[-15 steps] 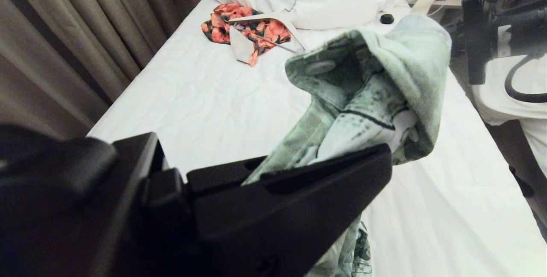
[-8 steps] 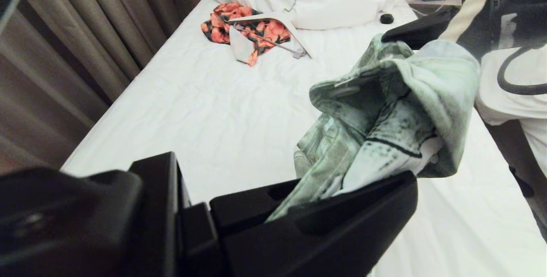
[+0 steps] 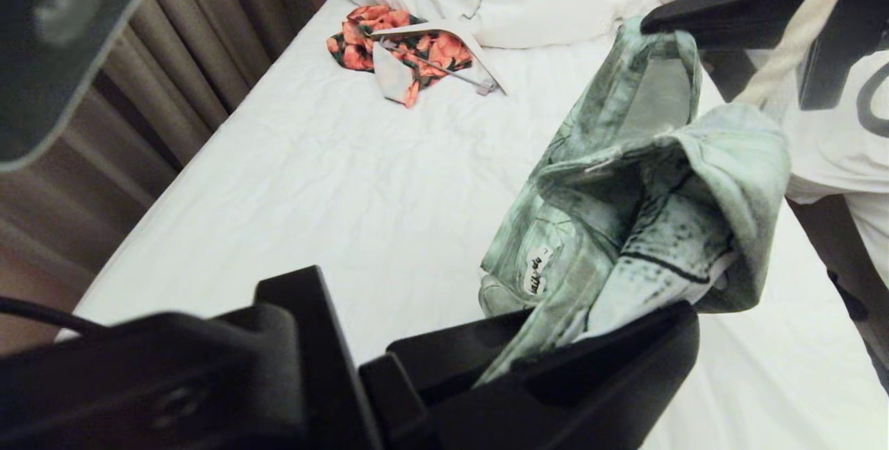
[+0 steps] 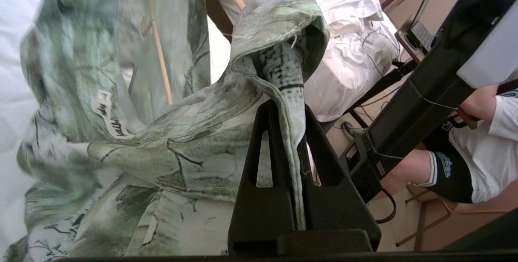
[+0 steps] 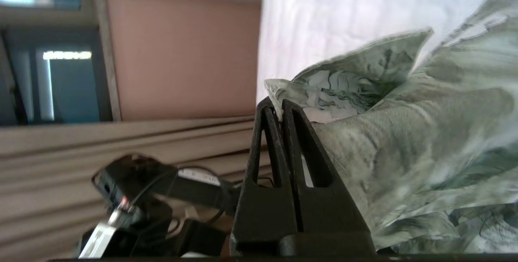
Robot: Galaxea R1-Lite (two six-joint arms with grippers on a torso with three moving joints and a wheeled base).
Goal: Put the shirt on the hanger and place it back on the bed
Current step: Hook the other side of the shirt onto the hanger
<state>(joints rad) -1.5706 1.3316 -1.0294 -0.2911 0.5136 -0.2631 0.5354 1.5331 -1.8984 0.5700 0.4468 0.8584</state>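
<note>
Two grips are held on the shirt (image 3: 639,200): nearest, the left gripper (image 4: 285,104) is clamped on a fold, farther up the right gripper (image 5: 275,110) is pinched on its edge, spreading it above the bed (image 3: 333,179) around the hanger (image 4: 160,51).

Head looks down; wrist views sit close, sharing the shirt (image 3: 646,228).

left gripper (image 4: 289,108) — matte black wedge fingers with triangular cutouts | right gripper (image 5: 277,106) — same black slotted fingers | black cable behind
</note>
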